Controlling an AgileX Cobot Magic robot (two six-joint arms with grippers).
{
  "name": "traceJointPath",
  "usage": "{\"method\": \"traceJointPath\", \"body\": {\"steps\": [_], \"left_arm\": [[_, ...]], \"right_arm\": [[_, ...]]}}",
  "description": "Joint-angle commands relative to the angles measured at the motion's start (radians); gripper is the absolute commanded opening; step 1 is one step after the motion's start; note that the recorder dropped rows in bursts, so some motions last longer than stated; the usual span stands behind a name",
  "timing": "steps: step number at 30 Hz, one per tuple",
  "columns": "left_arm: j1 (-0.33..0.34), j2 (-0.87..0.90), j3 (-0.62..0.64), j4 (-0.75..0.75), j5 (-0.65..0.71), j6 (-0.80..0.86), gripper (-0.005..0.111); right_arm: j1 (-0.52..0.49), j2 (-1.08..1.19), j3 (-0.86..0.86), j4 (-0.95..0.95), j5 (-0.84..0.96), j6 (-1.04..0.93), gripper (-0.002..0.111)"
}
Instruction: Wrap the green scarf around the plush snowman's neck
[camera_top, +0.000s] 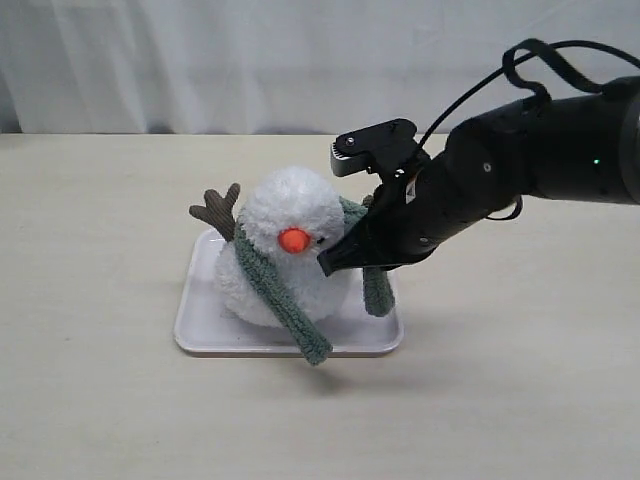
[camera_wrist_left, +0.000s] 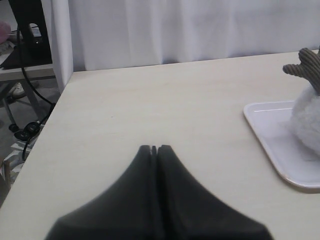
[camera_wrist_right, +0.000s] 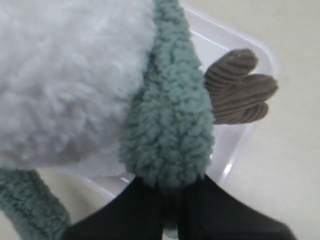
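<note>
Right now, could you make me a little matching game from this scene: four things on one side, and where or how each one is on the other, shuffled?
Things:
1. green scarf
2. tray
3. left gripper
4. nose

Descriptions:
A. orange
B. shut, holding nothing
C. under the snowman
D. pinched by the right gripper

Pairs: 1-D, 2-C, 3-B, 4-A

White tray (camera_top: 196, 328) on beige table (camera_top: 100, 420); white curtain (camera_top: 200, 60).
</note>
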Motion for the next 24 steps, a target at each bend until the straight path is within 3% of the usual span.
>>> {"method": "traceJointPath", "body": {"steps": [1, 17, 24], "left_arm": [[-0.007, -0.002, 0.003, -0.002, -0.012, -0.002, 0.0], [-0.007, -0.002, 0.003, -0.002, -0.012, -0.002, 0.0], [-0.007, -0.002, 0.003, -0.002, -0.012, -0.002, 0.0]], "right_arm": [[-0.002, -0.003, -0.064, 0.182, 0.123, -0.135, 0.004], [-0.002, -0.003, -0.101, 0.336, 0.279, -0.254, 0.004], [-0.004, -0.003, -0.101, 0.538, 0.306, -0.379, 0.004]]}}
